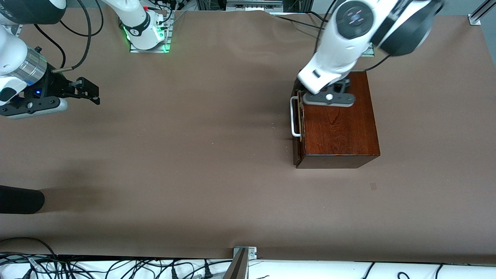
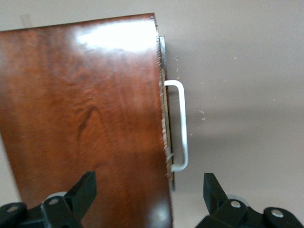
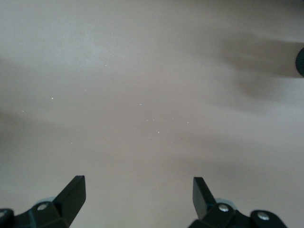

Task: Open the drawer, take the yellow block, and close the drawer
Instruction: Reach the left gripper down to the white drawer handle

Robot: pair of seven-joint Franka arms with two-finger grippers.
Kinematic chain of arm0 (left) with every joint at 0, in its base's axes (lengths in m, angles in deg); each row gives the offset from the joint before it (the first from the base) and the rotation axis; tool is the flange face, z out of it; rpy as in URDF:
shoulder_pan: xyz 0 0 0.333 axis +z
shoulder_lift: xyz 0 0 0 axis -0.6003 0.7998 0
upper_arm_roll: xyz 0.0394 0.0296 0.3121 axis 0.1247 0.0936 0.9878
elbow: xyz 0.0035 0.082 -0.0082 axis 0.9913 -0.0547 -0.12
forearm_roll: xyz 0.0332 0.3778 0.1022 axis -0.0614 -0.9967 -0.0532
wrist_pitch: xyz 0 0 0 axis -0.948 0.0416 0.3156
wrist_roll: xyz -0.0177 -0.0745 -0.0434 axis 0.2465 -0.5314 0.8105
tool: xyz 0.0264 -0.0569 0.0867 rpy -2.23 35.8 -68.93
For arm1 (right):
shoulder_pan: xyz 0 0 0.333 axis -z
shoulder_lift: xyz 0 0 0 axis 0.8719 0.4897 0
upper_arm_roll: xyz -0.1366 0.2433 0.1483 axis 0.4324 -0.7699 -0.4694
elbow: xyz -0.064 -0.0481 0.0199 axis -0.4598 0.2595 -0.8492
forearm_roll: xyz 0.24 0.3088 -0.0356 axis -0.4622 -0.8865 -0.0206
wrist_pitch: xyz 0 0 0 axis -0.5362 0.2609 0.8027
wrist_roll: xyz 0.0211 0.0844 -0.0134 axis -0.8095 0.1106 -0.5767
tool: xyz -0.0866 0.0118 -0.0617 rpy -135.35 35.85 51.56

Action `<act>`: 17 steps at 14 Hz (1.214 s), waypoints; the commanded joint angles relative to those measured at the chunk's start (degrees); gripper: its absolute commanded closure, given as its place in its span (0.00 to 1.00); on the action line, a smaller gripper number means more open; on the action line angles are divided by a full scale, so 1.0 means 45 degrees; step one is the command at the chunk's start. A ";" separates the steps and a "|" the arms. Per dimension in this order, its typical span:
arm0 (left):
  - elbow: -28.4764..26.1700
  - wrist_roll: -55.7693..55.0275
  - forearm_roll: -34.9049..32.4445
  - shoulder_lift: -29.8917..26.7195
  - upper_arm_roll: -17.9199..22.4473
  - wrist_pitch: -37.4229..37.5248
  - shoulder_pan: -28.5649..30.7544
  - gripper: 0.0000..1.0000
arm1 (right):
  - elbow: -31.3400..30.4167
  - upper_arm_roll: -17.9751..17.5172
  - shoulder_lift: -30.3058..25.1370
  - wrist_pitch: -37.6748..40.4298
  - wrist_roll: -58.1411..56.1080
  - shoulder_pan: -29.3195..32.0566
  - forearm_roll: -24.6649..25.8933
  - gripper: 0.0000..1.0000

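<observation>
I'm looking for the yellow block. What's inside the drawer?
Cannot tell: the drawer is shut in its box, so its inside is hidden. The left hand hovers open above; no block shows.

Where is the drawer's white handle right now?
In the front view the white handle sits on the closed drawer front of the mahogany box, facing the right arm's end of the table, just beneath the open left pincer.

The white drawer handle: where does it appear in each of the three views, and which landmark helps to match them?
Front view: the white handle stands on the closed drawer front, at the box's side toward the right arm's end, below the left gripper.
Left wrist view: it is mid-picture, beside the box.
Right wrist view: not in it.
Shared landmark: the glossy mahogany box top.
</observation>
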State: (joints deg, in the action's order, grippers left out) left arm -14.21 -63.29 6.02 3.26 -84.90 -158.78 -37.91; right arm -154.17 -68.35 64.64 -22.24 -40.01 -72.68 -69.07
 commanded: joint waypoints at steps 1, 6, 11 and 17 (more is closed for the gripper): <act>0.0318 -0.1354 -0.1252 0.1438 -0.0085 -0.0690 -0.0920 0.00 | 0.0287 -0.0068 0.0119 0.0129 0.0060 0.0089 -0.0017 0.00; 0.0143 -0.3486 -0.3695 0.3121 -0.0046 -0.1571 -0.2233 0.00 | 0.0306 -0.0068 0.0119 0.0129 0.0060 0.0089 -0.0017 0.00; -0.0443 -0.3898 -0.3874 0.3435 -0.0026 -0.2371 -0.2409 0.00 | 0.0287 -0.0068 0.0119 0.0129 0.0060 0.0089 -0.0017 0.00; -0.0581 -0.4697 -0.4965 0.4137 -0.0026 -0.2626 -0.2623 0.00 | 0.0287 -0.0068 0.0119 0.0110 0.0060 0.0089 -0.0017 0.00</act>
State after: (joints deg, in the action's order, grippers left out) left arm -16.58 -81.85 -13.36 20.43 -84.87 -169.67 -48.91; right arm -154.14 -68.34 64.66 -22.29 -40.01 -72.68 -69.07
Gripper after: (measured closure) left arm 0.000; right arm 0.000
